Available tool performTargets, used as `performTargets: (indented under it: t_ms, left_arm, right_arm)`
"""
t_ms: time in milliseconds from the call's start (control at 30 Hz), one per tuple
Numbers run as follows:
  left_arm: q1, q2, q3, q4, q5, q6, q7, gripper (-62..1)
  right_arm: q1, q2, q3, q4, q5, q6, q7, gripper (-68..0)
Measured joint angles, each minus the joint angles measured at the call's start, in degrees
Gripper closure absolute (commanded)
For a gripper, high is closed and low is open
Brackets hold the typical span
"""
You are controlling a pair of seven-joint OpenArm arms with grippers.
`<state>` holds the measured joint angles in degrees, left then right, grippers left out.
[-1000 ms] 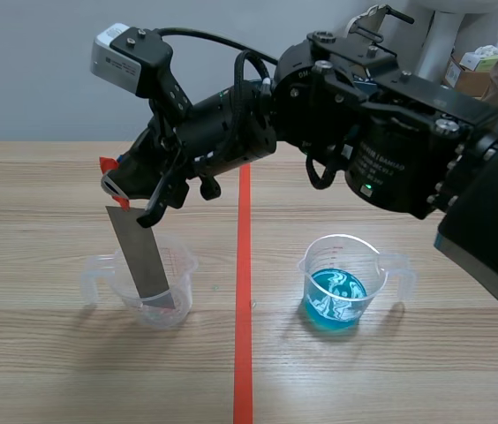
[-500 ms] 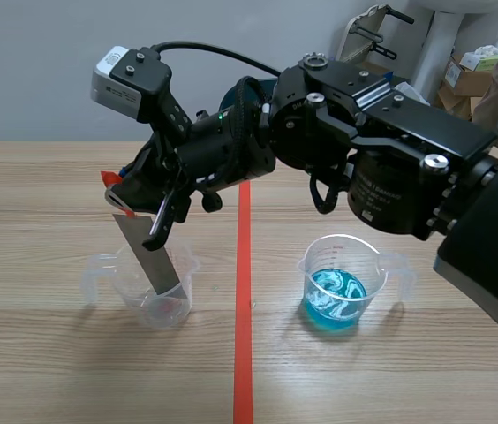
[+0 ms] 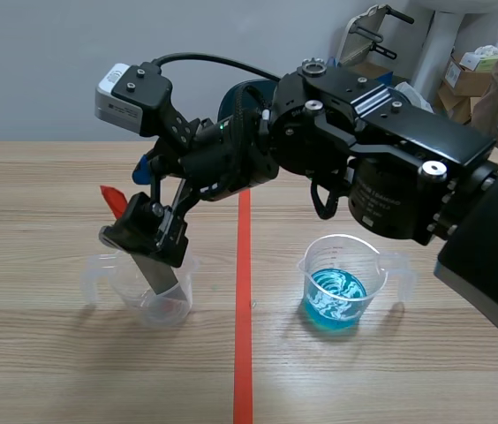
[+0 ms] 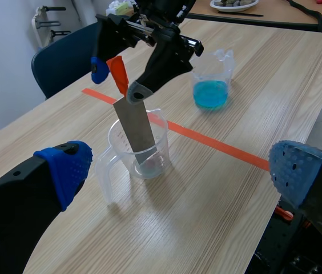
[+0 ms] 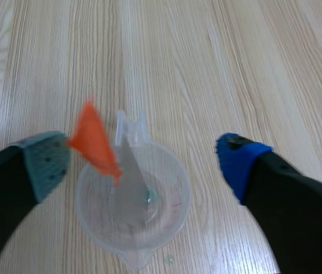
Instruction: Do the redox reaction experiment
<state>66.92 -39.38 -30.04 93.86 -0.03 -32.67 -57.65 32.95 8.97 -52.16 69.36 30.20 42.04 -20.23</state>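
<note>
A grey metal strip (image 3: pixel 158 274) with an orange tab (image 3: pixel 112 200) at its top stands tilted in a clear measuring cup (image 3: pixel 134 291) left of the tape line. My right gripper (image 3: pixel 130 203) reaches across from the right and is open around the strip's top; the tab lies close to its grey-green pad. From the right wrist, the strip (image 5: pixel 128 188) and tab (image 5: pixel 94 140) sit in the cup (image 5: pixel 172 200) between the spread fingers (image 5: pixel 241 160). My left gripper (image 4: pixel 181 168) is open, short of the cup (image 4: pixel 121 148) and strip (image 4: pixel 137 128). It is not seen in the scene view.
A second clear cup (image 3: pixel 337 287) holding blue liquid stands right of the orange-red tape line, also seen in the left wrist view beyond the tape as the blue-liquid cup (image 4: pixel 210 85). The right arm's bulk hangs over the table's middle. Boxes and a chair lie past the table.
My right gripper has opened and let go of the metal strip. The strip has gone lower into the clear cup and now leans there against the gripper's grey-green pad.
</note>
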Motion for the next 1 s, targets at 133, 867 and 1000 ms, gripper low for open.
performTargets:
  t_ms: [133,867,1000]
  left_arm:
    - [-0.1,0.0,0.0,0.0,0.0,0.0,0.0,-62.3]
    - [-0.1,0.0,0.0,0.0,0.0,0.0,0.0,-62.3]
    - [-0.1,0.0,0.0,0.0,0.0,0.0,0.0,-62.3]
  right_arm:
    - [0.0,-0.7,-0.5,0.0,0.0,0.0,-1.1,-67.9]
    - [0.0,-2.6,-4.1,0.0,0.0,0.0,-1.8,-67.9]
    - [0.0,-2.6,-4.1,0.0,0.0,0.0,-1.4,-67.9]
